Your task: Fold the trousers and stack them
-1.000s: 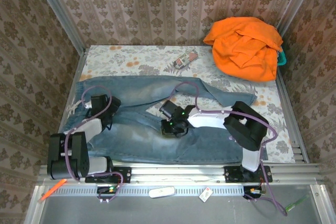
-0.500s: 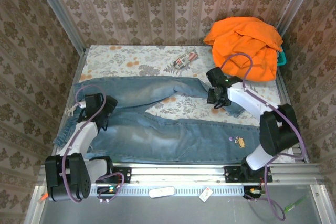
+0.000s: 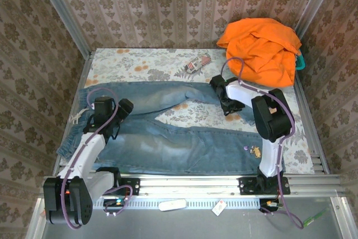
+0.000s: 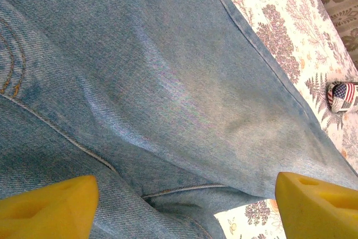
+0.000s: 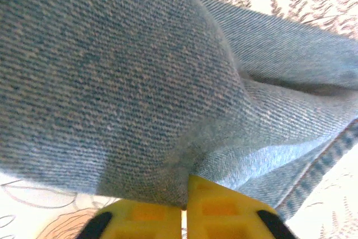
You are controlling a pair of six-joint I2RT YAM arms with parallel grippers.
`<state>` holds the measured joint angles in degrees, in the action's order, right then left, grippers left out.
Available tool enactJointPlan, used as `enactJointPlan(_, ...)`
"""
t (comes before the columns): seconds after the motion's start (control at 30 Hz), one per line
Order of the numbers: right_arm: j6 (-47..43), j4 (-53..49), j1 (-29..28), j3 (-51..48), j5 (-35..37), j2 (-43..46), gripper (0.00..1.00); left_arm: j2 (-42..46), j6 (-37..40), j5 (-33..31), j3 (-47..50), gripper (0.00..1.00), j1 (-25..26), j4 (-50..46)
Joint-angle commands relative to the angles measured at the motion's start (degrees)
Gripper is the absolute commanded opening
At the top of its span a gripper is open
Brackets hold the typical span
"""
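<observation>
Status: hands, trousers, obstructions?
Left hand open above light blue faded denim trousers, unfolded. Right hand shut on far leg. Bright orange garment far right, apart.

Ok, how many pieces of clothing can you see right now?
2. The blue jeans lie spread across the near half of the table; the orange garment is heaped at the far right corner. More may be hidden under that heap.

Our left gripper (image 4: 184, 188) spreads yellow fingers wide at the lower corners; our right gripper (image 5: 183, 211) pinches light blue denim trousers (image 5: 128, 82).
</observation>
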<state>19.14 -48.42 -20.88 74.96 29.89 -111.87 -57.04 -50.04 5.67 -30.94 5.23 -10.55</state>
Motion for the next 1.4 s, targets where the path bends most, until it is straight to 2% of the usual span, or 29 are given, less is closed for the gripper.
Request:
enactJointPlan(0.0, -1.6, -1.8, 0.2, 1.0, 7.0, 1.9, 0.0, 0.7, 1.9, 1.2, -0.2, 0.82, 0.3, -0.6)
enactJointPlan(0.23, -0.2, -2.1, -1.9, -1.8, 5.5, 12.8, 0.0, 1.4, 2.6, 1.5, -1.3, 0.82, 0.3, -1.0)
enactJointPlan(0.5, 2.9, -10.0, -12.3, -5.1, -2.0, 31.4, 0.0, 3.0, 3.4, 2.4, -3.0, 0.81, 0.3, -1.9)
enactJointPlan(0.63, 4.8, -14.3, -17.5, -2.6, -7.3, 40.7, 0.0, 4.9, 3.9, 2.7, -3.6, 0.82, 0.3, -3.4)
enactJointPlan(0.8, 6.7, -14.5, -22.3, 1.8, -18.3, 48.2, 0.0, 7.7, 4.0, 2.7, -4.1, 0.82, 0.4, -5.0)
enactJointPlan(1.07, 10.1, -10.0, -21.7, 0.8, -31.7, 56.2, 0.0, 10.5, 4.7, 3.3, -5.7, 0.82, 0.6, -7.6)
enactJointPlan(1.37, 20.5, -4.1, -19.9, -16.6, -36.9, 60.2, 0.0, 11.6, 4.8, 3.2, -4.3, 0.82, 0.7, -7.4)
